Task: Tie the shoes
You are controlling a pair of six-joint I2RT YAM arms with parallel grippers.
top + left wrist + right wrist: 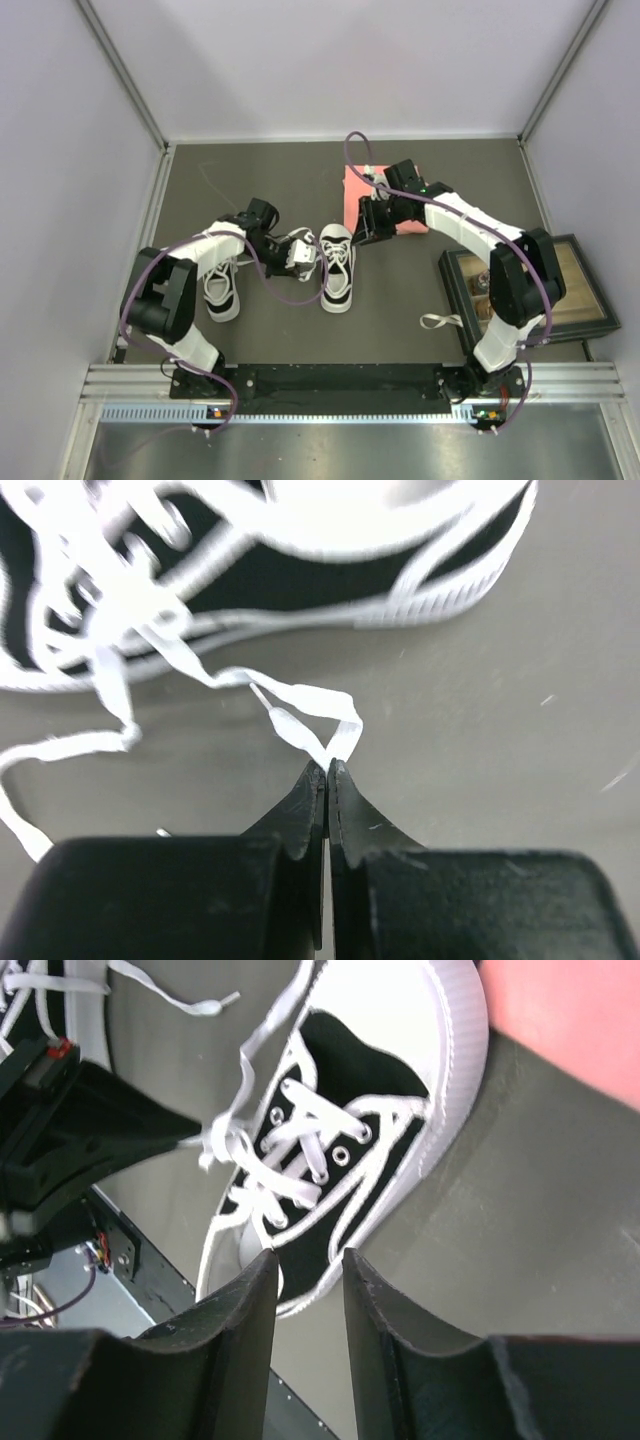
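Two white low-top sneakers with black side panels stand on the dark mat. One shoe (338, 270) is in the middle, the other shoe (220, 292) lies at the left, partly under my left arm. My left gripper (300, 252) is just left of the middle shoe. In the left wrist view it (328, 765) is shut on a folded loop of white lace (310, 702) that runs from that shoe (330, 580). My right gripper (362, 232) hovers by the shoe's toe end, open and empty (307, 1255), above the shoe (345, 1200). The laces (290, 1175) lie loose.
A pink flat object (392, 205) lies behind the right gripper and shows in the right wrist view (570, 1010). A dark framed tray (575, 290) sits at the right edge. A white strap (440, 321) lies beside it. Purple cables hang over both arms.
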